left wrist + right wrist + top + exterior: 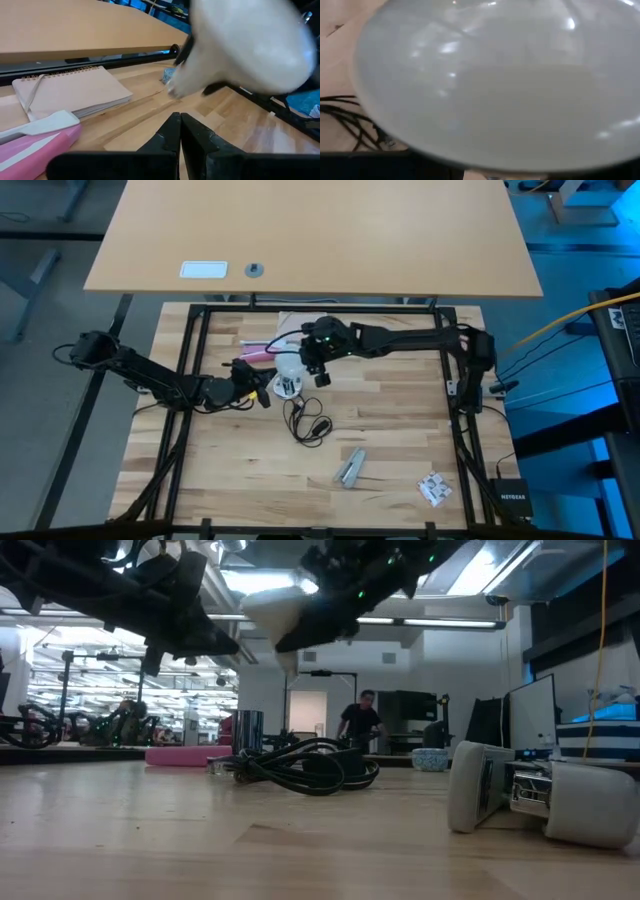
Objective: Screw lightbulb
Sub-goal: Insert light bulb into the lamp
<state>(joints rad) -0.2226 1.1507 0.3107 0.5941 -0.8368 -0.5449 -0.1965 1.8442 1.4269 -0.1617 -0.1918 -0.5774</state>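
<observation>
Frosted-white lightbulb [289, 366], pear-shaped with a narrow neck, sits grasped in the right tool [305, 365] just above worktop [400, 450] centre; left tool [262, 392], clenched empty, at its 8 o'clock.

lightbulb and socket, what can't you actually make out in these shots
- Right gripper grip: right wrist view is filled by the lightbulb, hiding the fingers.
- Lightbulb's threaded base: blurred in the left wrist view; too small from above.
- Socket: too small in the high view to show whether the bulb touches it; in the low view only the black cord is plain.
- Left gripper: fingers shut, holding nothing visible.
</observation>
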